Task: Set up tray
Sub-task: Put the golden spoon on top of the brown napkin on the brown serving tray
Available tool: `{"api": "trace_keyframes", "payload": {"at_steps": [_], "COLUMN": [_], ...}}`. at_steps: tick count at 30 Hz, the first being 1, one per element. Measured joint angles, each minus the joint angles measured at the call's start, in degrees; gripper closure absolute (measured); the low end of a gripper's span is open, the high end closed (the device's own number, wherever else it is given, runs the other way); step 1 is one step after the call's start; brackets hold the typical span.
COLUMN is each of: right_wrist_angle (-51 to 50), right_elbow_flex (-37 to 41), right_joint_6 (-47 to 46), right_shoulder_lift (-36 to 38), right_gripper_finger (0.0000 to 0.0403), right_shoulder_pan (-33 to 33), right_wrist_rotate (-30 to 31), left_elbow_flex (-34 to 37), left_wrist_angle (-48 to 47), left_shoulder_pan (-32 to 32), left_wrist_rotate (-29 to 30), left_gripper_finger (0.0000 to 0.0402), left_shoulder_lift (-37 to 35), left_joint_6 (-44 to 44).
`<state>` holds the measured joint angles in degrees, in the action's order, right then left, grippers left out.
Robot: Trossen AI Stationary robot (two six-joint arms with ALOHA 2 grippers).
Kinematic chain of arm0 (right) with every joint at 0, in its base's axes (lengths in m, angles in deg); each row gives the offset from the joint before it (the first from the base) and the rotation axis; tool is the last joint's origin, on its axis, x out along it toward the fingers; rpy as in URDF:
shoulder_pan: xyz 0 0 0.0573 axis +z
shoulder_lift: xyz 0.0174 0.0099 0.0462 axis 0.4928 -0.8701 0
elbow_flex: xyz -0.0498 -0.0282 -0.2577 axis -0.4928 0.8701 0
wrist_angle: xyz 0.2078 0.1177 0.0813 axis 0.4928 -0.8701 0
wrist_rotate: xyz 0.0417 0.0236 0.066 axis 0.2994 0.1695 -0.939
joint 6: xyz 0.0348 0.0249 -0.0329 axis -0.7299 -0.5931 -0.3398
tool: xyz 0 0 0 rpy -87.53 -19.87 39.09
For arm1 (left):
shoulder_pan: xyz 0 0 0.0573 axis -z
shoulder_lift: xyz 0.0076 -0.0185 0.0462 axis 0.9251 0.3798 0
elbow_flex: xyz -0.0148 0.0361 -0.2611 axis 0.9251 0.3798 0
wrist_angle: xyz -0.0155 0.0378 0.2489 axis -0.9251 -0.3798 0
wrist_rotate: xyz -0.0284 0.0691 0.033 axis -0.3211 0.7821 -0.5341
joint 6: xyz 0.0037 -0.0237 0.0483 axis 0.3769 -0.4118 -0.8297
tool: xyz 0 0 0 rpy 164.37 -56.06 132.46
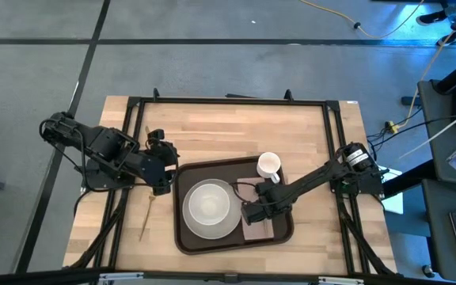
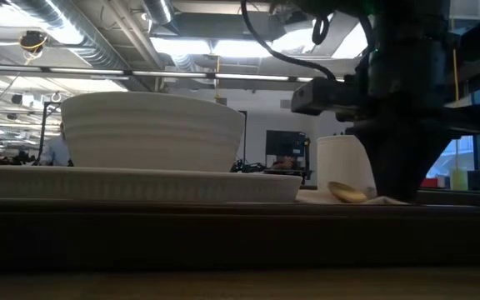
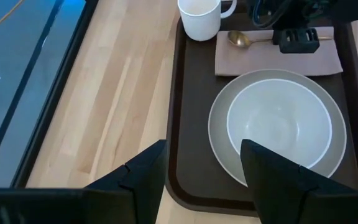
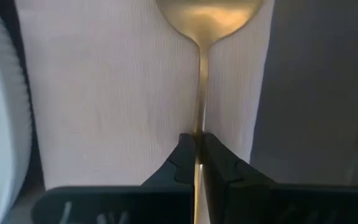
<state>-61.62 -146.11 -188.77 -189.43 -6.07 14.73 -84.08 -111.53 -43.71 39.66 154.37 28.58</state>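
The dark brown tray (image 1: 188, 180) lies mid-table. On it stand a white plate (image 1: 192, 226) carrying a white bowl (image 1: 210, 206), a white mug (image 1: 268, 165) and a pinkish-tan napkin (image 4: 104, 93). A gold spoon (image 4: 209, 15) lies along the napkin, its bowl toward the mug. My right gripper (image 1: 253, 214) stands over the napkin, shut on the spoon. My left gripper (image 3: 204, 168) hovers open above the tray's left rim, holding nothing. My right gripper pinches the spoon's thin handle (image 4: 199, 127) between its two fingertips, well back from the bowl. The fingers come from above, pointing down, and lie across the handle. The spoon lies level along the napkin, and its bowl (image 2: 348, 192) appears to rest on the cloth.
A slim gold utensil (image 1: 146, 212) lies on the bare wood left of the tray. A black frame (image 1: 228, 100) runs around the tabletop. Open wood lies between the tray and the table's far edge.
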Motion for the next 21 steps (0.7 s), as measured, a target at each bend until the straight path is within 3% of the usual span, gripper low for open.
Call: {"api": "trace_keyframes", "payload": {"at_steps": [21], "right_wrist_angle": [-2.22], "right_elbow_flex": [0.0], "right_joint_6": [0.03], "right_shoulder_lift": [0.24], "right_gripper_finger": [0.0401], "right_shoulder_pan": [0.01], "right_wrist_rotate": [1.14], "left_elbow_flex": [0.0], "left_wrist_angle": [0.0], "left_shoulder_pan": [-0.02], "left_wrist_rotate": [0.39], "left_gripper_finger": [0.0203], "left_shoulder_lift": [0.01], "left_joint_6": [0.01]}}
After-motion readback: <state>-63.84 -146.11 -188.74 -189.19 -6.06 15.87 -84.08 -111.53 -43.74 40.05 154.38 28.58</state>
